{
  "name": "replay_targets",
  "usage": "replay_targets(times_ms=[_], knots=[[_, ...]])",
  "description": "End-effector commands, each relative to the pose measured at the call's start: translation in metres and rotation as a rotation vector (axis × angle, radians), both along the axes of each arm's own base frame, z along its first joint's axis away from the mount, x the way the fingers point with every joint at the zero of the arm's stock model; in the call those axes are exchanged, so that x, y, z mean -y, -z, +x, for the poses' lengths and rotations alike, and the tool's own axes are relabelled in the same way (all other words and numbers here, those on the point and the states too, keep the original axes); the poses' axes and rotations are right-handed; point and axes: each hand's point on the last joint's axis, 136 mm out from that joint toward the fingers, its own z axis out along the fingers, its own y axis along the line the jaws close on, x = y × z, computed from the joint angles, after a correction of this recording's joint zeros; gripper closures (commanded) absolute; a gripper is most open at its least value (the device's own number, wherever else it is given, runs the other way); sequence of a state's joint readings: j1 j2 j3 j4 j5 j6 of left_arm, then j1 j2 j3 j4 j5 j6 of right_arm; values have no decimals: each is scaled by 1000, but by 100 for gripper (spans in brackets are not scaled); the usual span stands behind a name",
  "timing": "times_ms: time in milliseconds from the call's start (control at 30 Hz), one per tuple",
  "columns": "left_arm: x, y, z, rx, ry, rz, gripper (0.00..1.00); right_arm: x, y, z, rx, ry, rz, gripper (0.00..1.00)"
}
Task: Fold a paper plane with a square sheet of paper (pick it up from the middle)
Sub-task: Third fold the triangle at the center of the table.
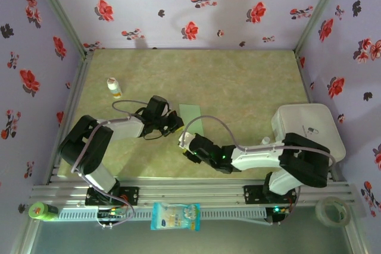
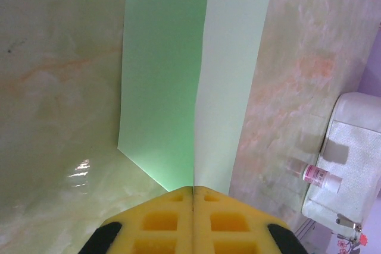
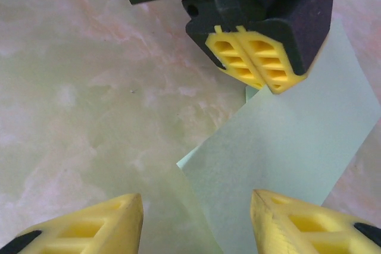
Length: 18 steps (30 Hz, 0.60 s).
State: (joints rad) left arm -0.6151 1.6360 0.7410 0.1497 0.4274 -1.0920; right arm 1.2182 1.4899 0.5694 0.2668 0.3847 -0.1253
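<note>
Your left end effector (image 3: 266, 85) clamps the square sheet of paper (image 3: 286, 141), likely anchoring its crease — right end effector (image 3: 196, 206) part-open, empty.

The left hand (image 3: 259, 66), pinching the square sheet of paper (image 3: 286, 159), blocks the right hand (image 3: 196, 206) ahead; the desk (image 3: 77, 87) beside lies free.

- the left arm (image 1: 98, 138) stands folded at the lower left of the top view, its forearm running toward the middle of the frame.
- the left gripper (image 1: 171, 124) has its yellow fingers (image 2: 172, 221) pressed flat together, pinching an edge of the square sheet of paper (image 2: 196, 75).
- the right arm (image 1: 262, 156) stretches from the lower right toward the centre, held low.
- the right gripper (image 1: 183, 142) sits just below the left one, its fingers (image 3: 104, 224) parted, one at each lower corner of its wrist view.
</note>
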Motion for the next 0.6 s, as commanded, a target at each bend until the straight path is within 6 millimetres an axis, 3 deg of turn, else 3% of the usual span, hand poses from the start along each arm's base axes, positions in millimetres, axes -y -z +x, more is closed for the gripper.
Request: replay_targets(times_ms=[0,300,567], knots=[[2,-10,0,12,-7,-22,100,-5,-15,18,146,61,-1,49],[3,-10,1,11,-8,-29,100,-7,-3,26,210,91,-50,49],[4,-10,1,12,-11,-37,100,-11,-6,27,217,105,-18,52]])
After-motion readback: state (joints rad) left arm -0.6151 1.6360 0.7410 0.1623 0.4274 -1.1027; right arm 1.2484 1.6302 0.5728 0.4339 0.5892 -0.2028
